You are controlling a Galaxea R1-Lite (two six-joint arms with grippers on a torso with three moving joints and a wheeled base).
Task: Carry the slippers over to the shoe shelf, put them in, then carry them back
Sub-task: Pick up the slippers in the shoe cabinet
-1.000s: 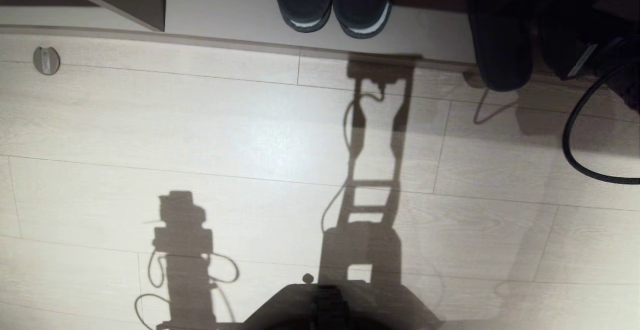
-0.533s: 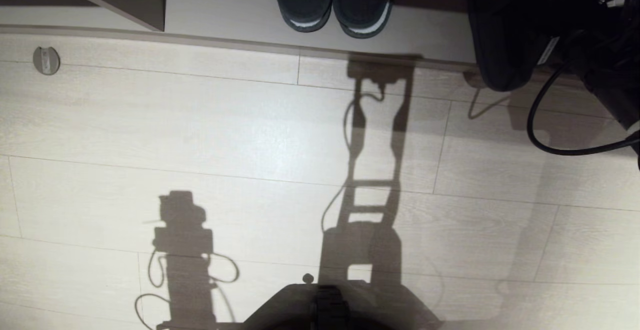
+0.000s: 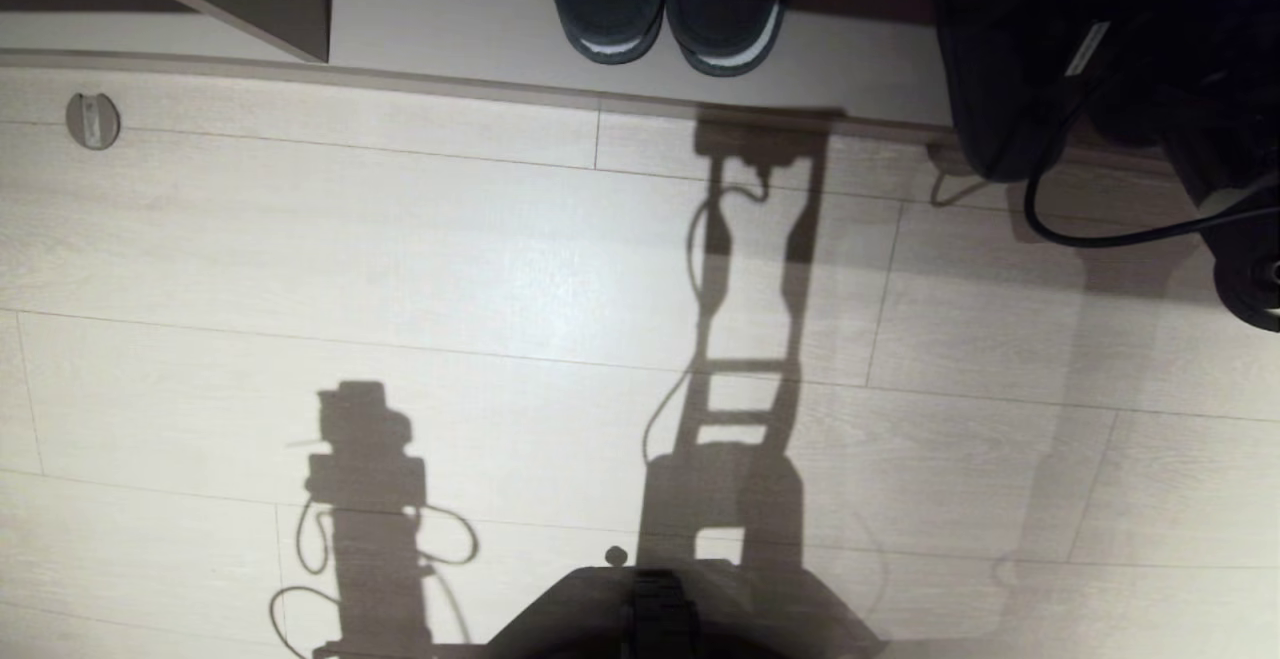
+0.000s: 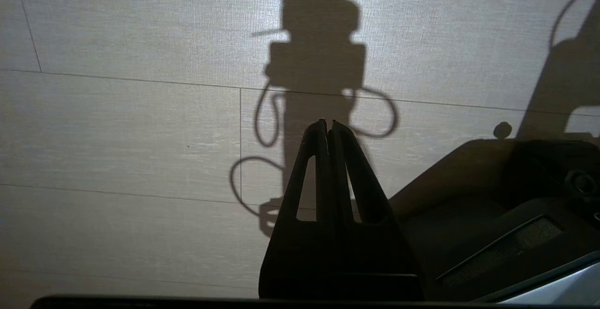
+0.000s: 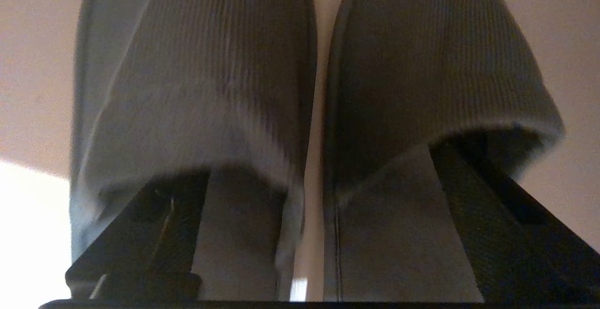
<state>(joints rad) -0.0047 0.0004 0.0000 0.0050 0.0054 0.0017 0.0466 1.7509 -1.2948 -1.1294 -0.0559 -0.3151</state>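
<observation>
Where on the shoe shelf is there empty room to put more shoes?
The shoe shelf has a bare board between the divider and the black shoes. There is a narrower bare strip between those shoes and the slippers. The right end is crowded with the slippers and the right arm.

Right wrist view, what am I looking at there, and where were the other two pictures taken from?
This is a two-armed robot on wheels. The right wrist view comes from a camera behind the right gripper. Its two dark fingers stand wide apart, one under the toe band of each of the grey slippers, which lie side by side.

The head view looks down at the pale floor, with the shoe shelf along the top and a pair of black shoes inside it.

The left wrist view shows the left gripper, shut and empty, hanging over the floor beside the robot's base.
</observation>
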